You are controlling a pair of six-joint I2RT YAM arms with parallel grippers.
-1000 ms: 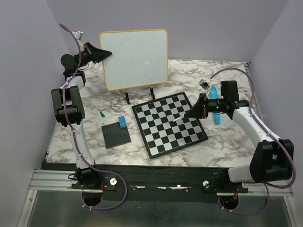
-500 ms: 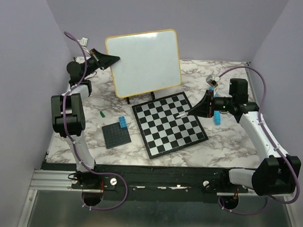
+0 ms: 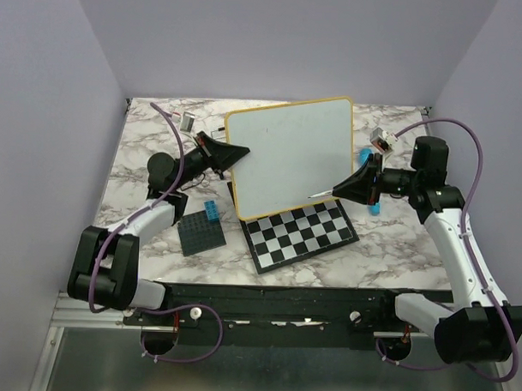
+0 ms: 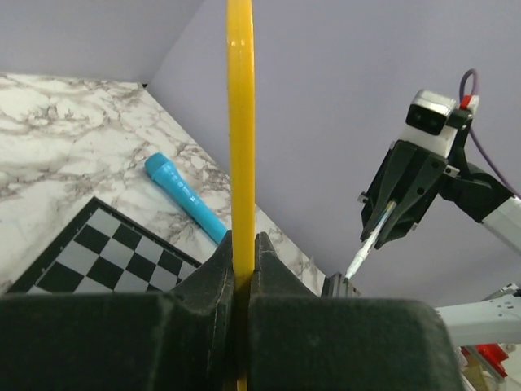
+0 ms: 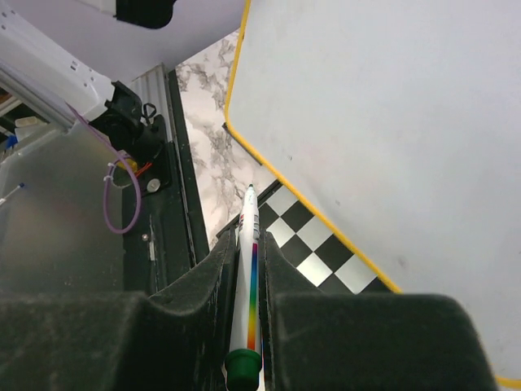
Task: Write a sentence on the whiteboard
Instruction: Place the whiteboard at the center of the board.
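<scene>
The whiteboard [image 3: 292,154], white with a thin yellow-orange frame, is held tilted in the air above the chessboard. Its face is blank; no sentence shows on it. My left gripper [image 3: 237,152] is shut on its left edge, and the frame [image 4: 240,122] runs between the jaws in the left wrist view. My right gripper [image 3: 345,186] is shut on a white marker [image 3: 321,194] with a rainbow stripe and green end. Its tip points at the board's lower right part, a little off the surface. The right wrist view shows the marker [image 5: 247,269] beside the board [image 5: 391,122].
The black-and-white chessboard [image 3: 307,236] lies under the whiteboard's lower edge. A black baseplate [image 3: 198,236] with a blue brick [image 3: 211,211] lies to its left. A blue cylinder [image 3: 374,205] lies behind my right gripper. Purple walls stand on the left, back and right.
My left gripper has carried the whiteboard from the back left forward and right, over the chessboard. My right gripper with the marker has risen and is now beside the board's right side.
</scene>
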